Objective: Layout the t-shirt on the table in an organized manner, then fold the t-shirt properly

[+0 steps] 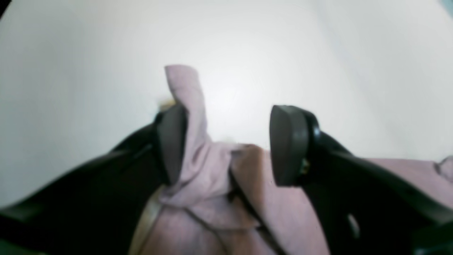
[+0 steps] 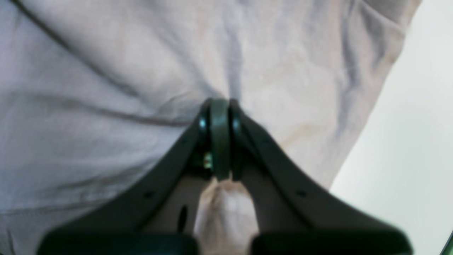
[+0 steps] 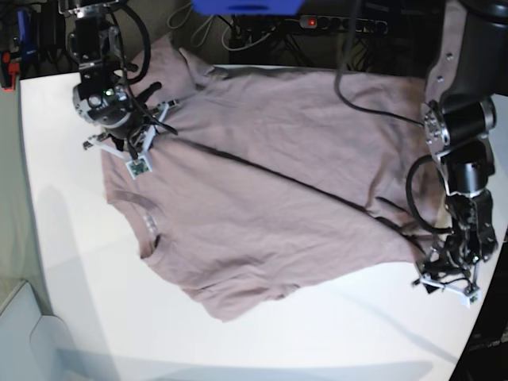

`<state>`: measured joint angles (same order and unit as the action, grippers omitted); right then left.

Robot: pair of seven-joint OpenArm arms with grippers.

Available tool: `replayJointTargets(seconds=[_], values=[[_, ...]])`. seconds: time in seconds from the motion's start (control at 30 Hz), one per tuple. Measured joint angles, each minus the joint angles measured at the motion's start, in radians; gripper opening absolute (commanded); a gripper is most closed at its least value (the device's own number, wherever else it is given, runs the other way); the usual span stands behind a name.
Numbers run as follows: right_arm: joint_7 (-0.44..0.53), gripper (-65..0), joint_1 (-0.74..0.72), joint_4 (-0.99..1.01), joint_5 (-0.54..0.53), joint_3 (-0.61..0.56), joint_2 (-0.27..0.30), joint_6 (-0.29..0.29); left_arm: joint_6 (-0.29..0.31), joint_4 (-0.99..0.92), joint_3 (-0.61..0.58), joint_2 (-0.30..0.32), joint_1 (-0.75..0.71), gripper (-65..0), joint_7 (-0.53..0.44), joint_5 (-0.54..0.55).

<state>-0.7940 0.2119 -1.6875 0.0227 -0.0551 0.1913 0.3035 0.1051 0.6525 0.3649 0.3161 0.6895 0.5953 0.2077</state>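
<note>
T-shirt point(image 3: 262, 198), dusty mauve, lies spread but creased and skewed across the white table point(image 3: 71, 262), so the laying-out step seems unfinished; smoothing comes next. The right gripper point(image 2: 220, 141) pinches a fold of cloth, while the left gripper point(image 1: 226, 145) stands spread at a hem corner.

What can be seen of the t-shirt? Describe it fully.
The t-shirt is a plain dusty mauve, short-sleeved, of soft cotton-like cloth. It lies spread but creased across the white table, with a long diagonal fold line over its body and its ribbed crew neck toward the base view's left. The right gripper is shut, pinching cloth near a shoulder. The left gripper stands open at the opposite edge, with a raised tuft of fabric resting against one of its fingers.
</note>
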Motion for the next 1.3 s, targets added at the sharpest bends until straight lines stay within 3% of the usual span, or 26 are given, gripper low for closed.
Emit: replayJointTargets(seconds=[0.23, 0.37, 0.5, 0.6, 0.7, 0.8, 1.0, 1.1, 1.2, 1.3], values=[[-0.059, -65.0, 0.024, -0.109, 0.015, 0.041, -0.006, 0.004, 0.002, 0.448, 0.075, 0.006, -0.134, -28.2, 0.174, 0.104], [-0.051, -65.0, 0.019, -0.142, 0.021, 0.117, -0.044, 0.003, -0.004, 0.718, 0.180, -0.008, -0.325, -28.3, 0.380, 0.200], [-0.060, -65.0, 0.049, -0.148, 0.021, 0.150, -0.060, 0.004, -0.002, 0.916, 0.239, -0.067, -0.551, -28.5, 0.455, 0.299], [-0.056, -65.0, 0.024, -0.149, 0.020, 0.142, -0.081, 0.004, 0.003, 0.983, 0.219, -0.136, -0.695, -30.3, 0.469, 0.315], [-0.051, -65.0, -0.035, -0.146, 0.018, 0.087, -0.081, 0.003, 0.007, 0.962, 0.222, -0.181, -0.767, -39.2, 0.460, 0.322], [-0.057, -65.0, -0.061, -0.145, 0.021, 0.027, -0.078, 0.003, 0.005, 0.864, 0.225, -0.176, -0.803, -46.6, 0.386, 0.319], [-0.111, -65.0, -0.134, -0.129, 0.018, -0.044, -0.077, 0.004, 0.034, 0.717, 0.227, -0.100, -0.818, -47.6, 0.231, 0.387], [-0.123, -65.0, -0.156, -0.109, 0.021, -0.053, -0.076, 0.004, 0.051, 0.678, 0.244, -0.061, -0.824, -47.6, 0.226, 0.410], [-0.130, -65.0, -0.151, -0.092, 0.022, -0.054, -0.076, 0.004, 0.051, 0.702, 0.339, -0.043, -0.890, -47.6, 0.232, 0.401], [-0.125, -65.0, -0.153, -0.090, 0.021, -0.055, -0.076, 0.004, 0.010, 0.784, 0.416, -0.042, -0.979, -47.5, 0.282, 0.339]])
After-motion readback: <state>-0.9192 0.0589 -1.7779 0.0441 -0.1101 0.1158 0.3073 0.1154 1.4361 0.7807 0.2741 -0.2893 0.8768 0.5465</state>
